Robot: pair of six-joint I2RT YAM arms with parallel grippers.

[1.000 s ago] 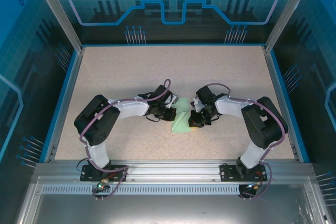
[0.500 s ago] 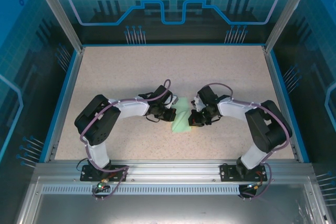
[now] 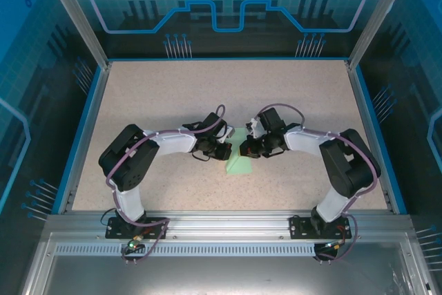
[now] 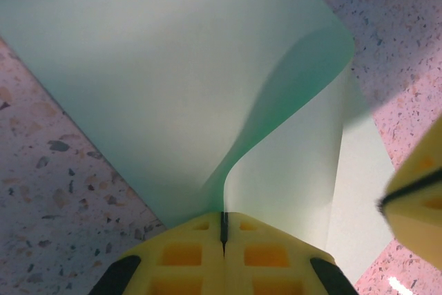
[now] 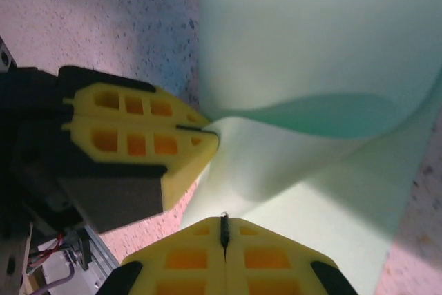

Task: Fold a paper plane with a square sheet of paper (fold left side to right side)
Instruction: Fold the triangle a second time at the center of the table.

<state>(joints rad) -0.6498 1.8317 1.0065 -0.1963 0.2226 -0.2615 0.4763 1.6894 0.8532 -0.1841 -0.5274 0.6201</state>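
The square sheet of paper (image 3: 239, 164) is pale mint green and lies mid-table between the two arms. In the left wrist view the paper (image 4: 173, 67) curls up in a loop, one flap lifted over the flat layer. My left gripper (image 4: 223, 220) is shut on the edge of that lifted flap, and the right wrist view shows the left gripper (image 5: 209, 134) pinching the flap. My right gripper (image 5: 223, 220) is shut, its tips over the flat lower layer of the paper (image 5: 311, 46). In the top view the left gripper (image 3: 226, 151) and right gripper (image 3: 247, 150) are close together.
The speckled beige tabletop (image 3: 173, 101) stretches to blue rails at the left, right and far sides. A metal base rail (image 3: 221, 229) with both arm mounts runs along the near edge. The right gripper's fingers (image 4: 418, 198) hang near the paper's right edge.
The right gripper has moved left and slightly away from the bases, closing on the left gripper over the paper. The paper's visible outline has kept its length. The left arm barely moved.
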